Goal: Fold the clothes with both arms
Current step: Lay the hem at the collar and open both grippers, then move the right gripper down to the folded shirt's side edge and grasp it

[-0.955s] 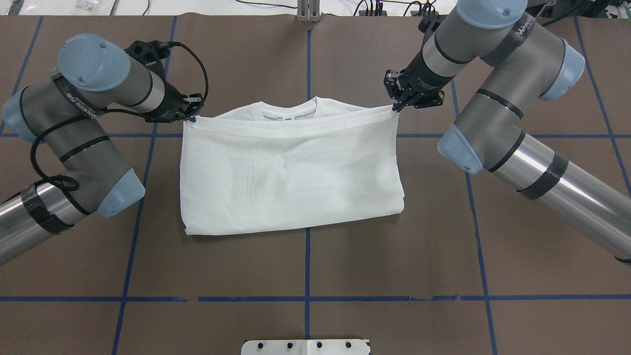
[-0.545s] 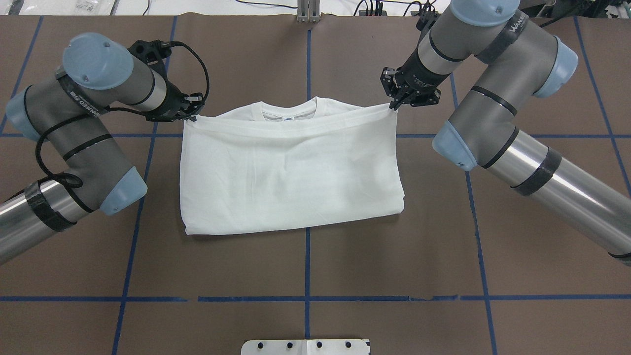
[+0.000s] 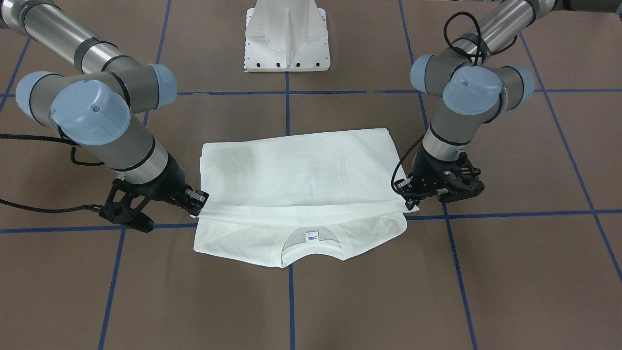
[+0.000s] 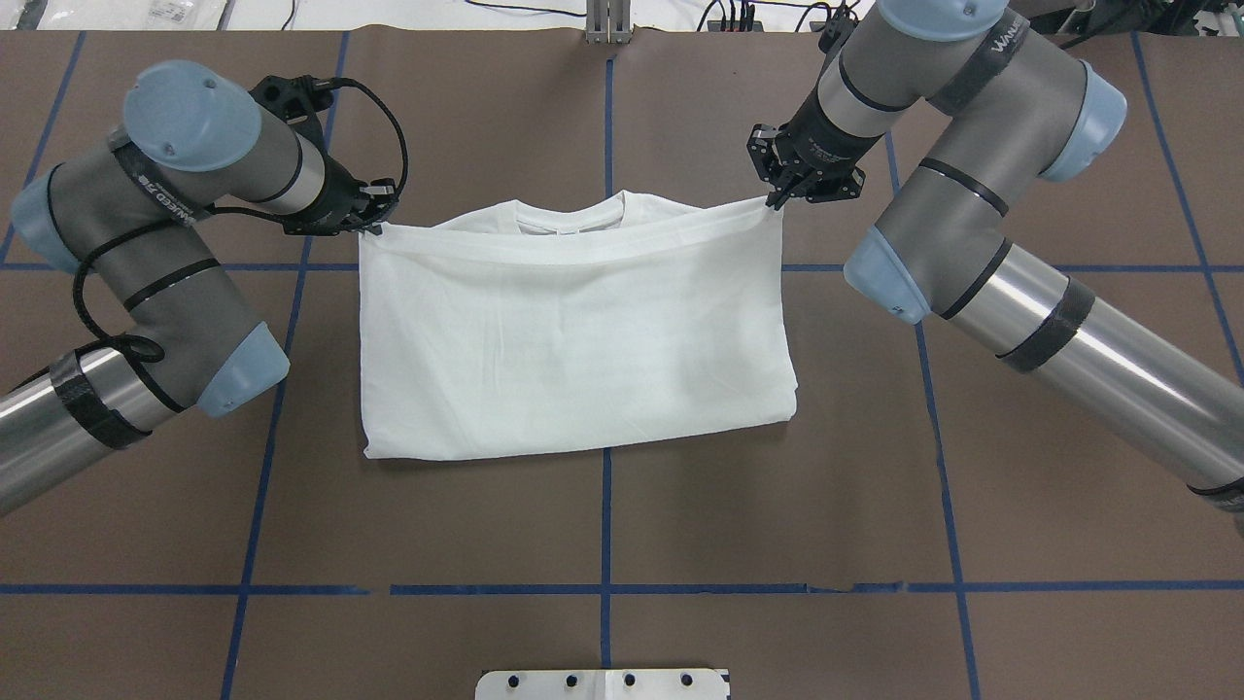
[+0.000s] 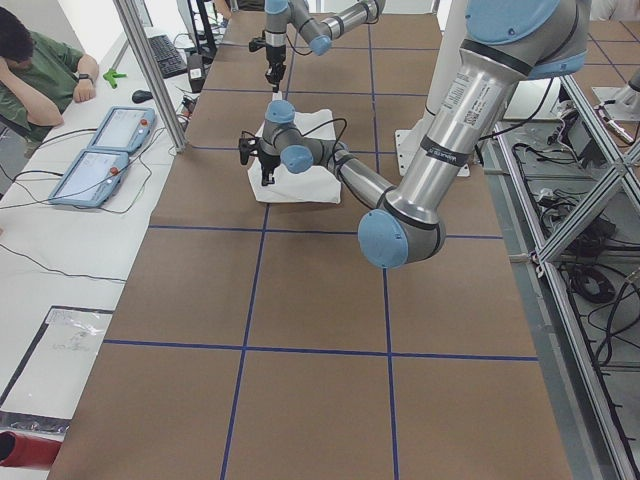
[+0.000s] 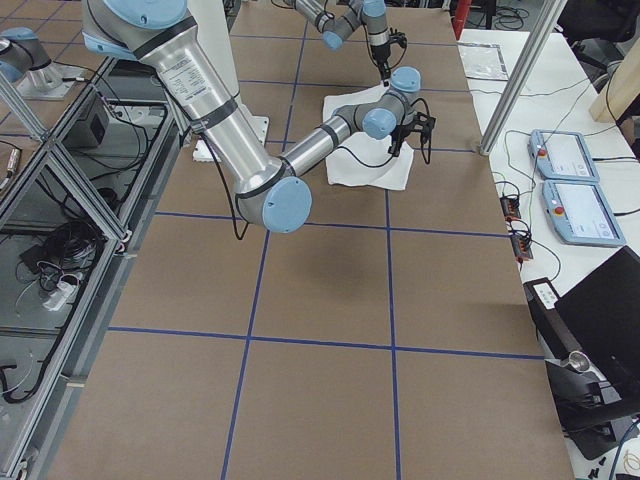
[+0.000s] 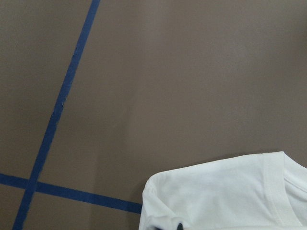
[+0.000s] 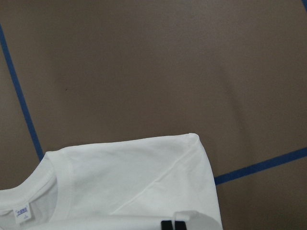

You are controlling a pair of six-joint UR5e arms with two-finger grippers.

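Brown table with blue tape grid bears the folded white shirt.

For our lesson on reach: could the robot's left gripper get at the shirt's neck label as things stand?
Probably not at once. The left gripper is shut on a corner of the shirt. The neck label lies uncovered, but the gripper would have to let go first.

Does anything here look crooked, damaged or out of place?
Nothing looks damaged. Only the white folded cotton shirt lies slightly askew: its fold edge nearest the robot slants against the blue tape grid lines.
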